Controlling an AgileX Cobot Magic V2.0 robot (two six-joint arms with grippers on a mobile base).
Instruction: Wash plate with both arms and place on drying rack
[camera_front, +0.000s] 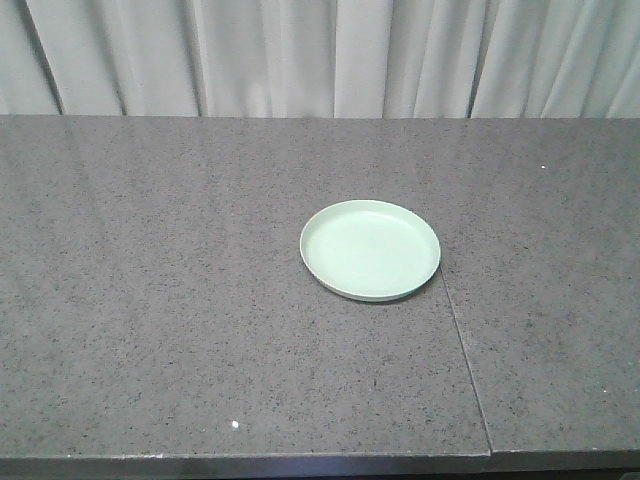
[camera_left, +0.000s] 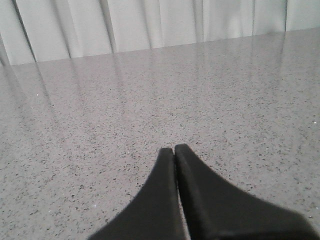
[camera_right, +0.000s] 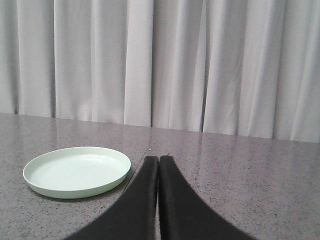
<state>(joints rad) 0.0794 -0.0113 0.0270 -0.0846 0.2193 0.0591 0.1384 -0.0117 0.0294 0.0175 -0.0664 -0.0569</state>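
The pale mint-green plate (camera_front: 370, 249) lies flat on the grey speckled counter (camera_front: 180, 300), a little right of centre in the front view. In the right wrist view the plate (camera_right: 77, 171) sits left of my right gripper (camera_right: 158, 158), which is shut with nothing in it, low over the counter and apart from the plate. My left gripper (camera_left: 173, 149) is shut too, empty, over bare counter; the plate is outside its view. Neither arm shows in the front view. The drying rack is out of view.
A seam in the counter (camera_front: 465, 350) runs from just right of the plate to the front edge. Pale curtains (camera_front: 320, 55) hang along the counter's far edge. The front edge (camera_front: 300, 462) lies at the bottom of the front view.
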